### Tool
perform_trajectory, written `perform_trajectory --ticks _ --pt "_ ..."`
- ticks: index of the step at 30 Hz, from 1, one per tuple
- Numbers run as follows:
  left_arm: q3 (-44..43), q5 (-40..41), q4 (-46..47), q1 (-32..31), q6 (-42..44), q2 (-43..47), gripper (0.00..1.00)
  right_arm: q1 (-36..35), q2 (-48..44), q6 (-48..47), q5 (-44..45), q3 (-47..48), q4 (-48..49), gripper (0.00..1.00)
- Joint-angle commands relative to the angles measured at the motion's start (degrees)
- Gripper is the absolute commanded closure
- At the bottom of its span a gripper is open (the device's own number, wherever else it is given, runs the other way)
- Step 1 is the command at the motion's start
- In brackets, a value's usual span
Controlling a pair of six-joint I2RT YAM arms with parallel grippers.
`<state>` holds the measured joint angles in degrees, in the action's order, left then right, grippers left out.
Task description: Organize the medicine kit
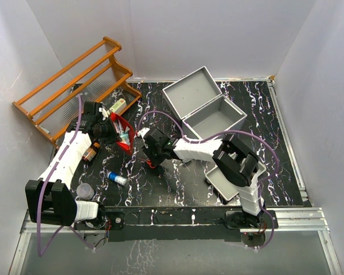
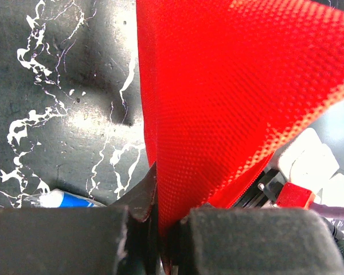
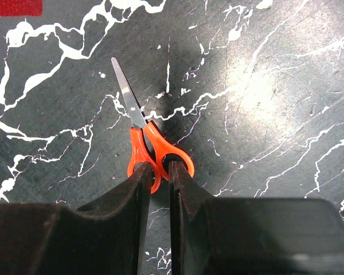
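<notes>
Your left gripper (image 2: 160, 224) is clamped on the edge of the red mesh pouch (image 2: 229, 103); the fabric runs straight down into the pinch between the two padded fingers (image 2: 57, 240). From the overhead view the pouch is at the left of the black marbled table (image 1: 178, 183), just in front of the orange-brown wooden rack (image 1: 74, 86), and you can see small packs in its open mouth. Your right gripper (image 3: 159, 172) is nearly closed around the orange handles of the scissors (image 3: 139, 143), with the inner sides of both loops caught between the fingertips and the blades closed and pointing away from the wrist. You cannot tell from these views whether the scissors are lifted or lying on the table. The medicine kit (image 1: 217, 119) is at the back right of the table with its lid thrown open toward the back wall; what you can see of its inside is bare grey metal. A loose grey tray (image 1: 221, 183) lies near the front right, partly under your right arm. A blue and white tube (image 1: 117, 179) lies on the table in front of the pouch. An amber bottle (image 1: 92, 152) is beside your left arm, and a grey round jar (image 1: 85, 191) is near its base.
</notes>
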<state>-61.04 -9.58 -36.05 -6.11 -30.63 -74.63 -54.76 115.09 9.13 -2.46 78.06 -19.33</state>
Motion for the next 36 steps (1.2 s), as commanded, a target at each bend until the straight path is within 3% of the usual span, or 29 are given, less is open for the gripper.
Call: perform_trajectory --ticks 1,14,16,19,36 --pt "0.5 1.5 -0.5 0.3 0.4 0.5 1.00 -1.4 0.2 -2.0 5.4 -1.7 0.8 0.82" --pt "0.8 6.1 -2.2 0.7 0.7 1.5 1.00 -3.4 -0.3 -1.4 12.1 -4.9 -3.0 0.84" --pt "1.0 5.7 -2.1 0.7 0.9 1.5 1.00 -3.4 1.1 -0.3 12.8 -2.8 -6.0 0.90" --pt "1.5 4.2 -1.5 0.7 1.1 1.3 1.00 -3.3 1.5 1.9 14.6 -1.7 -7.0 1.00" --pt "7.0 -13.6 5.8 0.7 1.2 -0.2 1.00 -3.3 -18.0 15.2 17.2 -11.2 8.5 1.00"
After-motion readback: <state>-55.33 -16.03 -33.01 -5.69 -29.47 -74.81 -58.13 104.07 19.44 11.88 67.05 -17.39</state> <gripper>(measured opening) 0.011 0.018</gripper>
